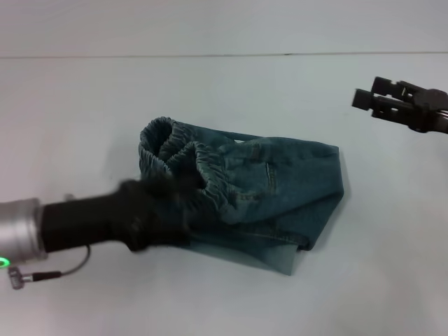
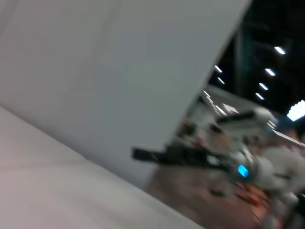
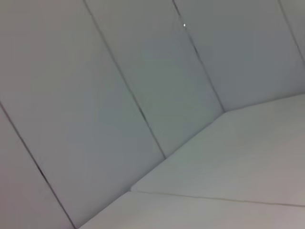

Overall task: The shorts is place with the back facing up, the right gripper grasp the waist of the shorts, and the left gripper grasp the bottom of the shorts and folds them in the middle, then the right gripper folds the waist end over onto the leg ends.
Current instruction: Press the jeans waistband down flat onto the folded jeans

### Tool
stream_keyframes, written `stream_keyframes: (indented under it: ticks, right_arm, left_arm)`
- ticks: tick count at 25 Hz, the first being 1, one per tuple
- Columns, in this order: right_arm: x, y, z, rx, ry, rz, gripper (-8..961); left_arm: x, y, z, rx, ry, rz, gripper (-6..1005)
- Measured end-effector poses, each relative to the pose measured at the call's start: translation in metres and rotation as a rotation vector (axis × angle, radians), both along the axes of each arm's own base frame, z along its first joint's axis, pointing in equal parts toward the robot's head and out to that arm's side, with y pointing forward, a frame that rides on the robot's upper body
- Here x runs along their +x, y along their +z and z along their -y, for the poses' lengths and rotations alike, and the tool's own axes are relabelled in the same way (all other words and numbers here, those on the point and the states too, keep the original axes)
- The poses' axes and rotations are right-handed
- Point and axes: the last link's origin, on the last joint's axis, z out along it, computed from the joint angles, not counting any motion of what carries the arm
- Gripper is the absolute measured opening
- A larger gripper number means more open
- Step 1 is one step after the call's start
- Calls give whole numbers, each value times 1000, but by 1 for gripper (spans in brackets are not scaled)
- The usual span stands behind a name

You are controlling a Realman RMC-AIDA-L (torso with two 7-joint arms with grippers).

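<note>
You find the blue-green denim shorts (image 1: pixel 259 203) bunched mid-table, the ruffled elastic waist (image 1: pixel 175 150) toward the left gripper (image 1: pixel 164 206), whose finger state you cannot tell through blur. The slim black right gripper (image 1: pixel 371 98) hangs well apart, its fingers open and holding nothing. Judge the folding unfinished. The plain white table (image 1: pixel 84 112) meets pale panelled walls.
</note>
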Motion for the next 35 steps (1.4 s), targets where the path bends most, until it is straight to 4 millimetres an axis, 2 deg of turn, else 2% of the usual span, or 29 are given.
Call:
stream_keyframes:
  ticks: [5,9,12,20,28,35]
  right_arm:
    - [4,3,2,13,-13,-6,947]
    - [1,2,0,11,-7,-7,947]
    - [-1,0,-1,4,0,-7,947]
    - [-2,-4,-1,-1,-1,-4,947]
    - [-2,-8,-1,-8,-6,-9,947]
    - [-2,-8,-1,-7,-8,-9,947]
  left_arm:
    - [9,-21,0,-140,-58,-110,861]
    - [11,-40,-7,-137,-28,-153,861]
    - [12,-46,-15,-91,27,-136,861]
    - [9,-53,-38,28,174,-104,861]
    - [-5,-58,-59,155,400,-73,861]
    - [-13,-61,-64,189,493,-67,861]
